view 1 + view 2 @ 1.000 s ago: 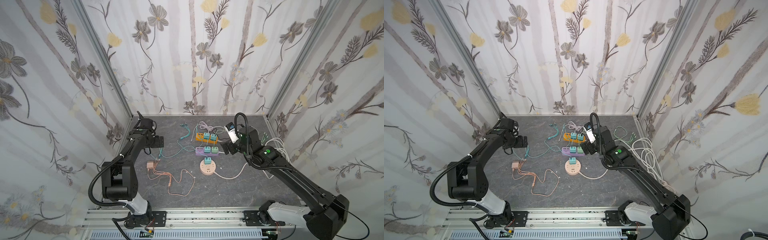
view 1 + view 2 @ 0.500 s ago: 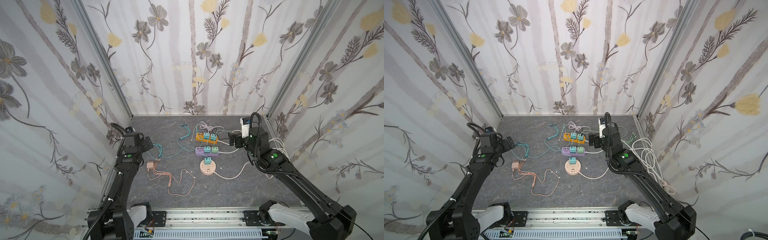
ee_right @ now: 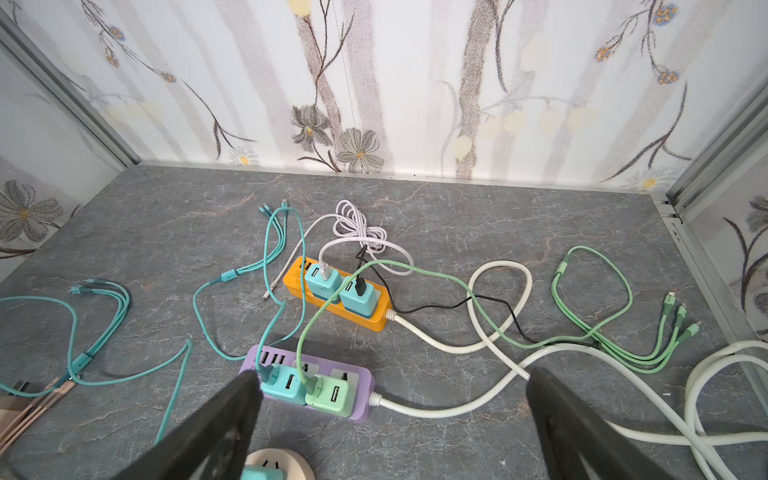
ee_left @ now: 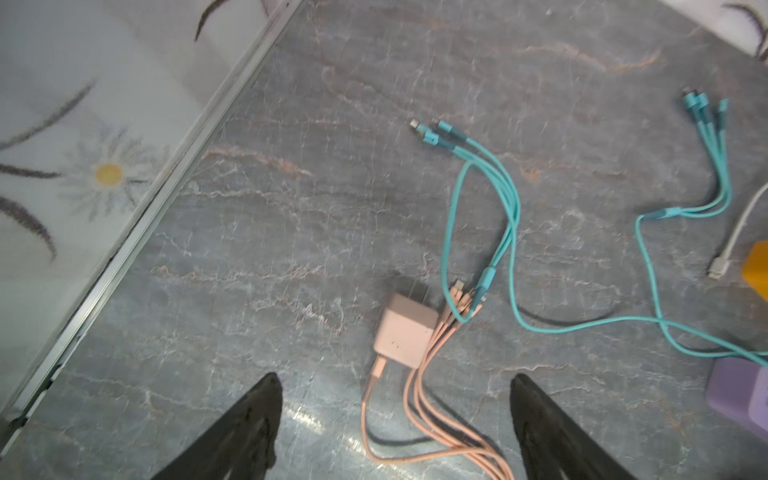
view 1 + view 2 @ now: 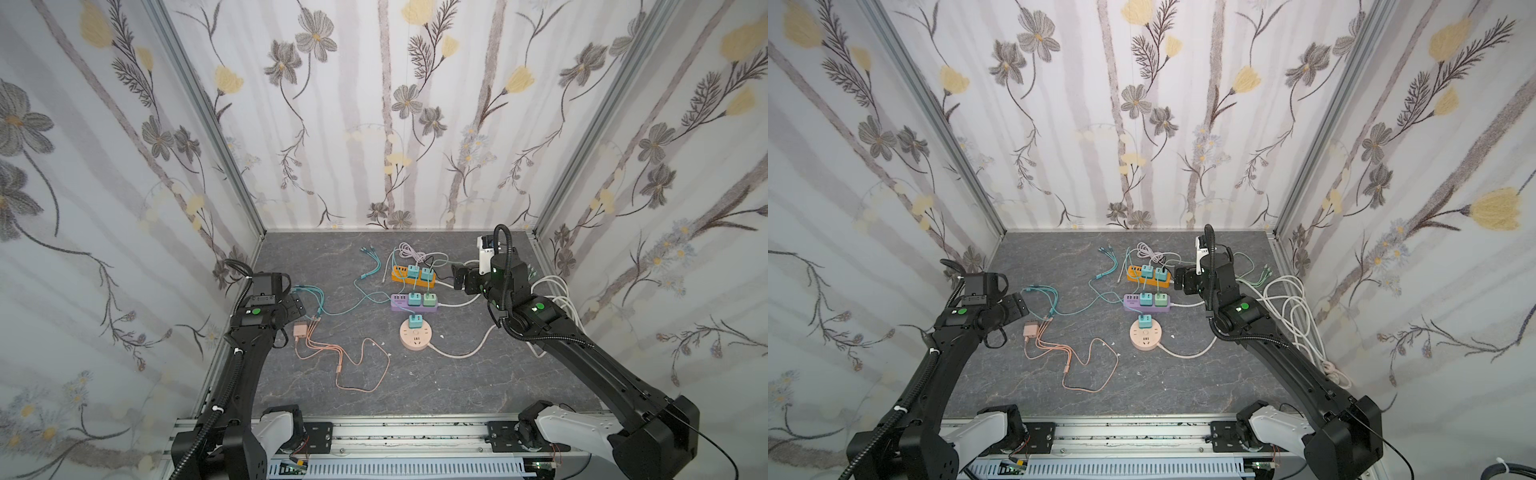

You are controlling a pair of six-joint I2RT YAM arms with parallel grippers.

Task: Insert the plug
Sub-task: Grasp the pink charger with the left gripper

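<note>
The pink plug (image 4: 405, 330) lies on its side on the grey floor, with its pink cable (image 4: 419, 415) looping away; both top views show the plug (image 5: 300, 331) (image 5: 1031, 330) at the left. My left gripper (image 4: 393, 376) hangs open just above it, empty, a finger on each side of the cable. It shows in both top views (image 5: 297, 309) (image 5: 1017, 305). A round pink socket (image 5: 416, 334) (image 5: 1145, 334) carries one teal charger. My right gripper (image 3: 392, 372) (image 5: 459, 278) stands open and empty to the right of the strips.
An orange strip (image 5: 413, 277) (image 3: 374, 318) and the purple strip (image 5: 413, 302) each hold two chargers. Teal cables (image 4: 511, 216) spread across the floor between the plug and the strips. Thick white cords (image 5: 1291, 303) and a green cable (image 3: 594, 291) lie at the right wall.
The left arm has swung up and its gripper has shifted left and nearer, over the pink plug. The right gripper has drawn back to the right, away from the strips.
</note>
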